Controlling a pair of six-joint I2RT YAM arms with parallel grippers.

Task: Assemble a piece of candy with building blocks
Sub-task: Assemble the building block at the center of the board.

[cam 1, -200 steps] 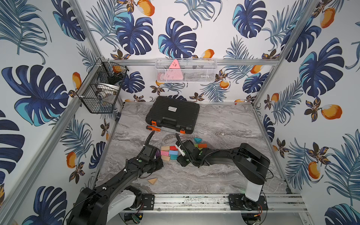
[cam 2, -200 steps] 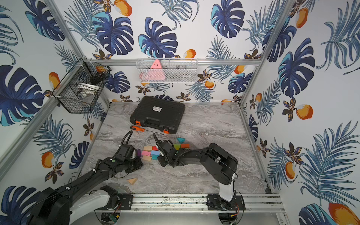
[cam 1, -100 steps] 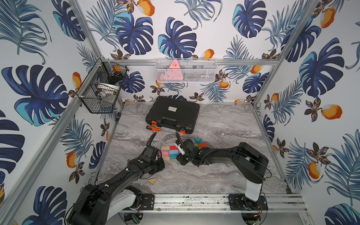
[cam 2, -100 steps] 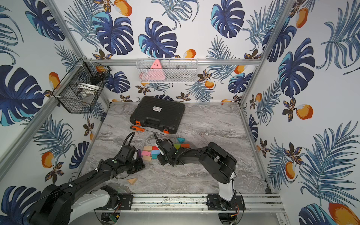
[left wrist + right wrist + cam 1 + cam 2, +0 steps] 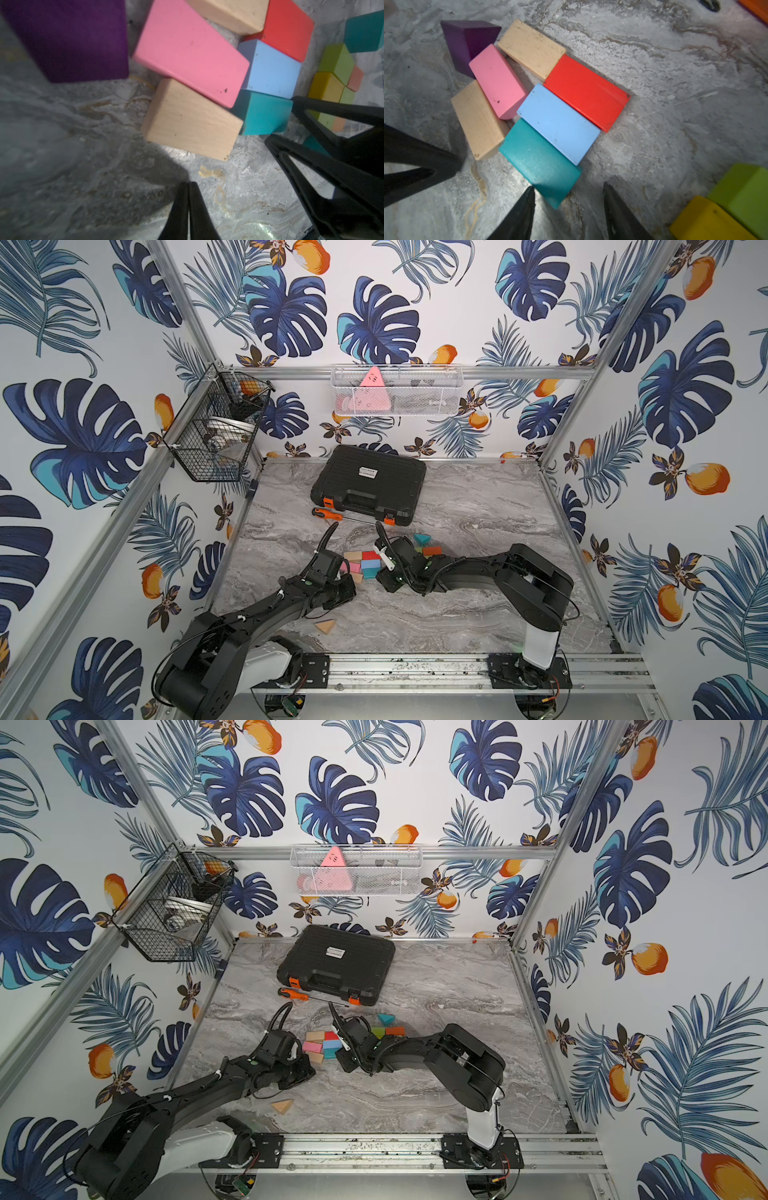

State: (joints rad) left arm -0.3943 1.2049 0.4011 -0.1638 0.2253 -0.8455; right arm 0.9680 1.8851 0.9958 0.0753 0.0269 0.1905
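The building blocks lie flat in a cluster (image 5: 363, 564) mid-table. In the right wrist view, red (image 5: 586, 92), blue (image 5: 558, 122) and teal (image 5: 539, 162) bricks lie side by side. A pink brick (image 5: 497, 83), two plain wood bricks (image 5: 477, 120) and a purple wedge (image 5: 467, 41) adjoin them. My right gripper (image 5: 568, 186) is open, with the teal brick's corner just inside its jaws. My left gripper (image 5: 189, 184) is shut on nothing, on the bare table a little short of the wood brick (image 5: 191, 120). The right gripper's fingers (image 5: 353, 113) show beside the teal brick (image 5: 264, 114).
Green (image 5: 745, 191) and yellow (image 5: 708, 220) blocks sit near the right gripper. A teal wedge (image 5: 422, 538) and an orange brick (image 5: 432, 551) lie behind it. A wood wedge (image 5: 325, 626) lies near the front. The black case (image 5: 370, 485) and a screwdriver (image 5: 328, 513) are behind.
My left wrist has crept slightly toward the blocks. The right arm and the blocks look unchanged.
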